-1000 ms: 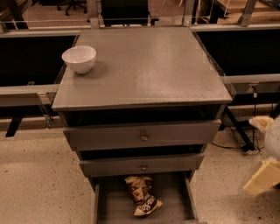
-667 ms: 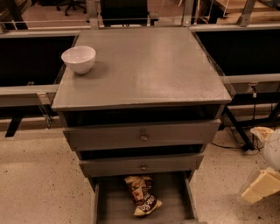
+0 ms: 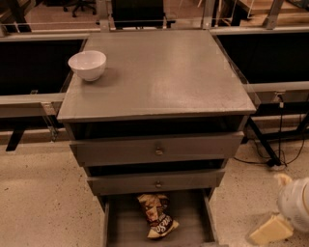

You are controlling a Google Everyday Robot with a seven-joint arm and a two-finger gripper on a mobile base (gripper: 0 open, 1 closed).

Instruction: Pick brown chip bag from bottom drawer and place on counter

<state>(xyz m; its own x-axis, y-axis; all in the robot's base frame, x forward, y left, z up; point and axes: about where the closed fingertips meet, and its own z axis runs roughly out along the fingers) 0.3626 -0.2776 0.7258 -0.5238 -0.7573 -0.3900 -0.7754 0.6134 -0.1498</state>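
Lying near the middle of the open bottom drawer (image 3: 124, 227) is the bag (image 3: 157, 217). The pincer (image 3: 270, 230) hangs low at right, well apart from it; open or closed, I cannot tell.

Robotics lab, speckled floor (image 3: 34, 193), office chair (image 3: 137, 10) behind, loose cables (image 3: 282, 140), grey 3-drawer cabinet (image 3: 154, 150) — gripper (image 3: 270, 230) low at right edge

The gripper (image 3: 271, 228), at the near right beside the cabinet, is lower and slightly further left than a second ago, and now lies closer to the bottom drawer (image 3: 126, 226). The white arm (image 3: 295, 202) above it sinks with it towards the near edge.
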